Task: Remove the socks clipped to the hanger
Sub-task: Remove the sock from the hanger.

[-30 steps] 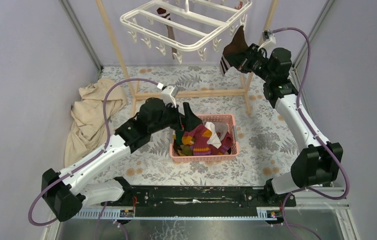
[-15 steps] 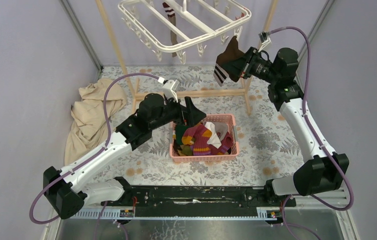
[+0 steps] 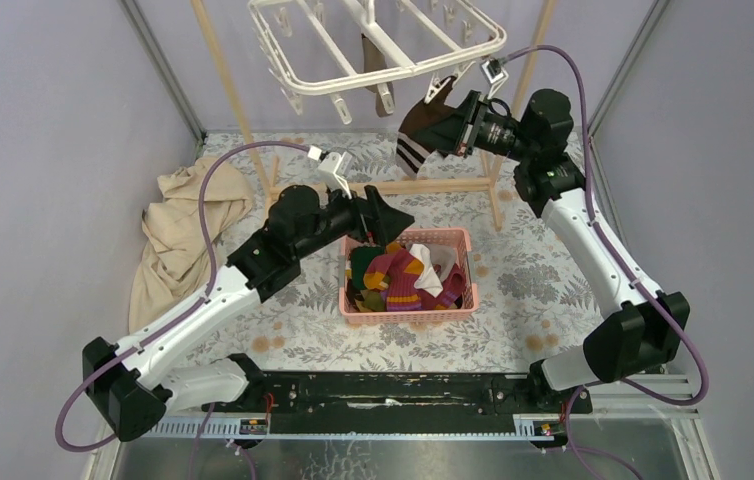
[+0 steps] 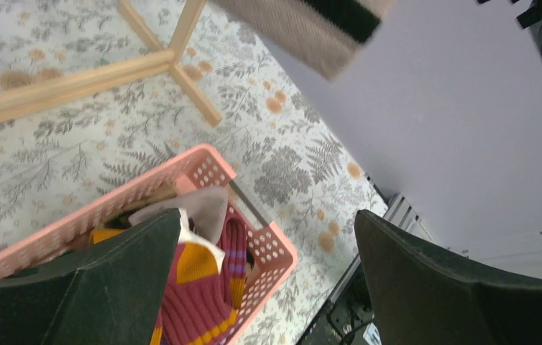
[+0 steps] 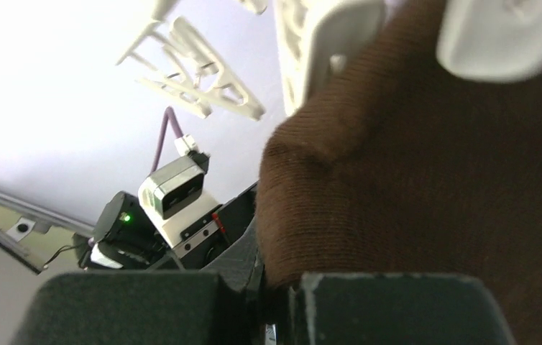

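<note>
Item one, far left on the table (image 3: pixel 293 330): the cloth (image 3: pixel 178 230), heaped and untouched; we record no change in it. Item two: the left fingers (image 3: pixel 386 217), spread wide and holding nothing. Over the last second we log them shifted back and rightward from the basket's left rim, so they now hang over its back-left corner, tips turned toward the hanger. Item three: the basket (image 3: pixel 408 316), pink, mid-table, unmoved, with a pile of socks (image 3: pixel 403 275) already in it, maroon-and-yellow striped, green and pale ones among them. Item four: the hanger (image 3: pixel 323 88), high at the back, which we log as having swung and tilted since a second ago. One dark sock (image 3: pixel 373 55) dangles through its middle, not yet taken. Item five: the brown sock (image 3: pixel 425 128), striped at its cuff, pinched between the right fingers (image 3: pixel 460 128), which are pressed together on the fabric. That arm has drawn it leftward and forward from the hanger's right corner. In the right wrist view a white clip (image 5: pixel 505 29) lies against the fabric, and in the top view the sock's upper corner reaches up to the hanger's edge. We therefore judge it still caught, and the hanger's swing a result of the pull. For the task: one sock is mid-removal, at least one more remains clipped, and the free left fingers look ready for the next.
</note>
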